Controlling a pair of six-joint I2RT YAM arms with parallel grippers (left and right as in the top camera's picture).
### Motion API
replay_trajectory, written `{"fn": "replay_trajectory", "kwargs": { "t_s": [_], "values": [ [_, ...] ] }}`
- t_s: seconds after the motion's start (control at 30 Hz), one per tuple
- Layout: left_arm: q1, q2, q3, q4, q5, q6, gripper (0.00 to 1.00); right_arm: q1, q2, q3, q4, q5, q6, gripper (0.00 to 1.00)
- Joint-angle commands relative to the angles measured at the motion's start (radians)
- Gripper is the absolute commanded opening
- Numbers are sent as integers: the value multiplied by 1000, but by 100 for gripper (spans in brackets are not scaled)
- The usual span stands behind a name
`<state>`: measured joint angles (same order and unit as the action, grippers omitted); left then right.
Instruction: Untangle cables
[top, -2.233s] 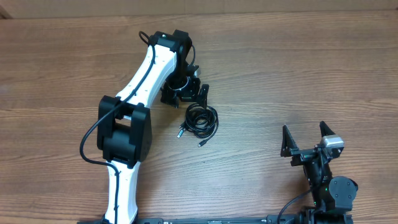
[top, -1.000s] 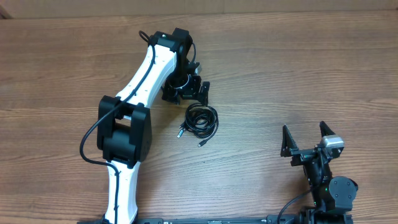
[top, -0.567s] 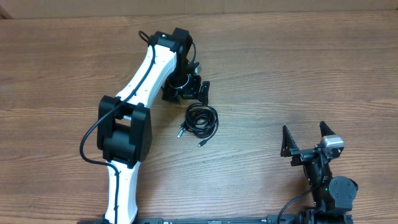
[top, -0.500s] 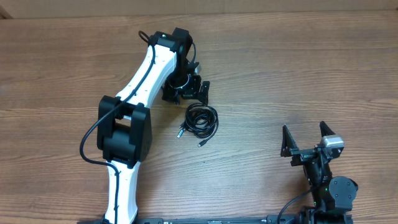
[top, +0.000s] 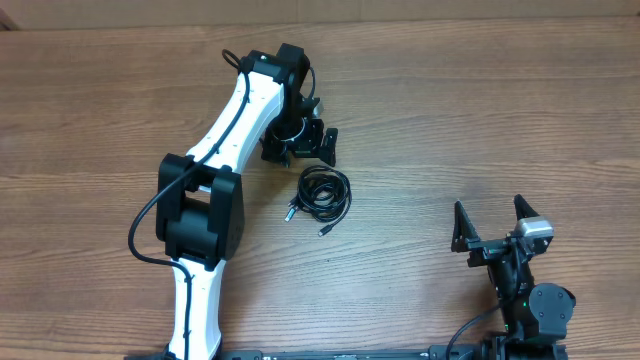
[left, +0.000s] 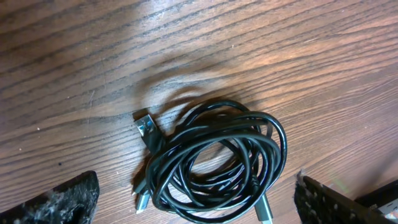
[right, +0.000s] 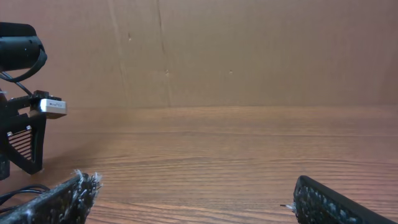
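Left claw (top: 299, 151) moving slowly, spread near coiled cables (top: 325, 192)

Identify the cables (top: 325, 192) as thin black cords wound together into one small, loose coil. Locate lying flat on the wooden bench (top: 450, 120), near its middle. Observe silver-tipped plug ends (left: 145, 124) protruding from the coil's edge, resting on the wood.

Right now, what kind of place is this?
Probably a robot test bench, not a home: a wooden table, a left arm and right arm mounted at its edge, a plain brown wall behind, and one coil of cables.
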<state>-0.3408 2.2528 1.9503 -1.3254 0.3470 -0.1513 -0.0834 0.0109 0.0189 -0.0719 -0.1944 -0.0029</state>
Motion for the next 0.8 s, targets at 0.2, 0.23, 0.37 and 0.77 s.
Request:
{"fn": "replay_trajectory", "kwargs": {
  "t_s": [0.2,0.23,0.37,0.77],
  "values": [
    [-6,16,16,46,-17,-6,100,6,-8,-10,3,11,3,100],
    [-6,16,16,49,-17,-6,100,6,-8,-10,3,10,3,100],
    [-6,16,16,59,-17,-6,100,6,-8,-10,3,10,3,100],
    [-6,16,16,59,-18,-6,100,6,-8,-10,3,11,3,100]
  ]
}}
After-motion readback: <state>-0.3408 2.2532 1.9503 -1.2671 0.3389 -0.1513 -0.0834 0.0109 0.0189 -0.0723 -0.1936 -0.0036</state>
